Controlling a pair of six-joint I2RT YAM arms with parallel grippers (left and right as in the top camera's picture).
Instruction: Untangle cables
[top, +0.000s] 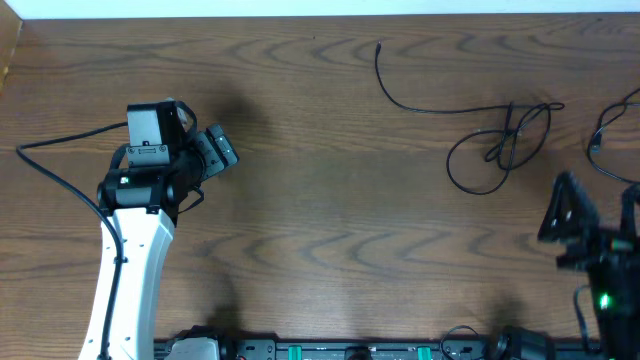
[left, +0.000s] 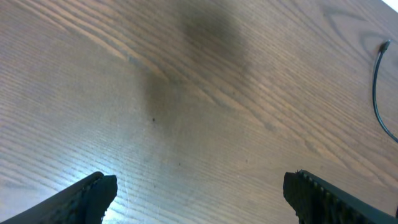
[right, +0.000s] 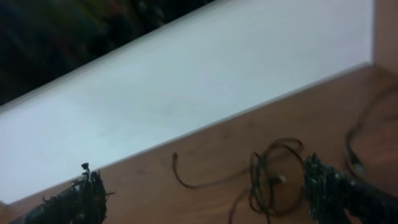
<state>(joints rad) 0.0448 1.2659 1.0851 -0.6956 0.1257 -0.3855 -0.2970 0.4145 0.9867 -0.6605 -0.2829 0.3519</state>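
Note:
A thin black cable (top: 500, 140) lies at the far right of the table, knotted into loops, with a long tail running left to a plug end (top: 378, 46). A second dark cable (top: 606, 135) loops at the right edge; no white cable shows. My left gripper (top: 208, 165) is open and empty at the left, far from the cables. Its wrist view (left: 199, 183) shows only the tail end (left: 378, 74). My right gripper (top: 597, 215) is open and empty just in front of the knot, which shows between its fingers (right: 202, 186) as blurred loops (right: 273, 180).
The wooden table (top: 330, 210) has a white wall along its far edge (right: 205, 81). The left arm's thick black wire (top: 60, 170) curves off to the left. The arm bases and their wiring sit along the near edge (top: 350, 350).

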